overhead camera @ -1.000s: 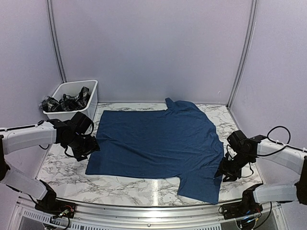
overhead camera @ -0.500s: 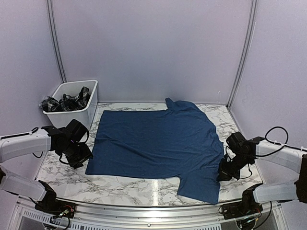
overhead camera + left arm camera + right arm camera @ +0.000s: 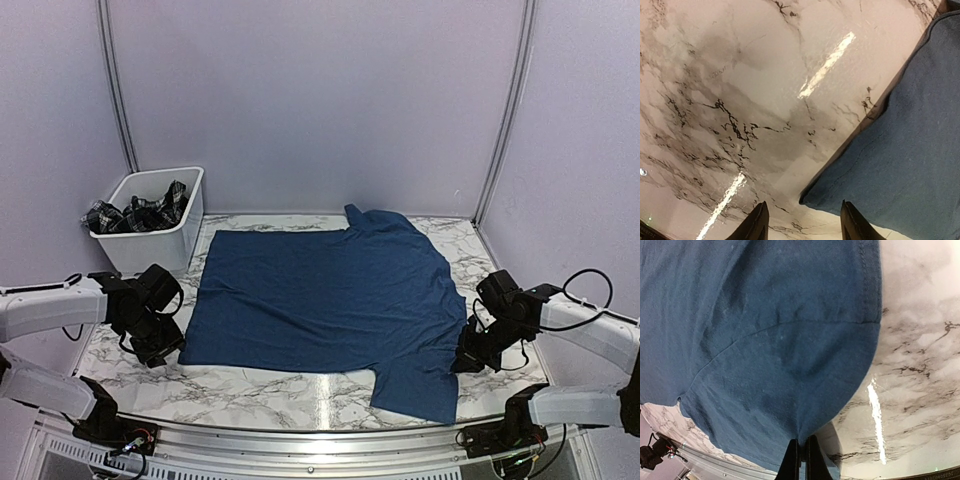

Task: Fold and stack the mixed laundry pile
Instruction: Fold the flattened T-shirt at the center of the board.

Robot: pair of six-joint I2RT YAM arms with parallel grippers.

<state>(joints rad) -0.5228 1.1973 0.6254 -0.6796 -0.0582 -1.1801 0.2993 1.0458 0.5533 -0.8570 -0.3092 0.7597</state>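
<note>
From above, the navy t-shirt point(image 3: 320, 295) lies spread flat on the marble table point(image 3: 270, 395), filling most of the middle. One sleeve reaches toward the near edge and the other toward the back wall. At the far left corner stands a white bin point(image 3: 160, 240), and the plaid garment point(image 3: 135, 213) is heaped inside it, partly hanging over the rim. The left gripper point(image 3: 163, 350) is low over the table, just beside the near left corner of the shirt. The right gripper point(image 3: 463, 362) is at the shirt's right side, touching the cloth near the front sleeve.

In the left wrist view, the left gripper point(image 3: 804, 206) has its two fingers point(image 3: 758, 222) apart and is holding nothing. The rounded corner of the navy t-shirt point(image 3: 900, 150) lies flat on the marble table point(image 3: 740, 100), right in front of the gap between them.

In the right wrist view, the right gripper point(image 3: 801, 452) is clenched, its fingers pressed together on the edge of the navy t-shirt point(image 3: 780, 340). The cloth rises in a fold up to the tips. The marble table point(image 3: 915, 360) shows to the right.
</note>
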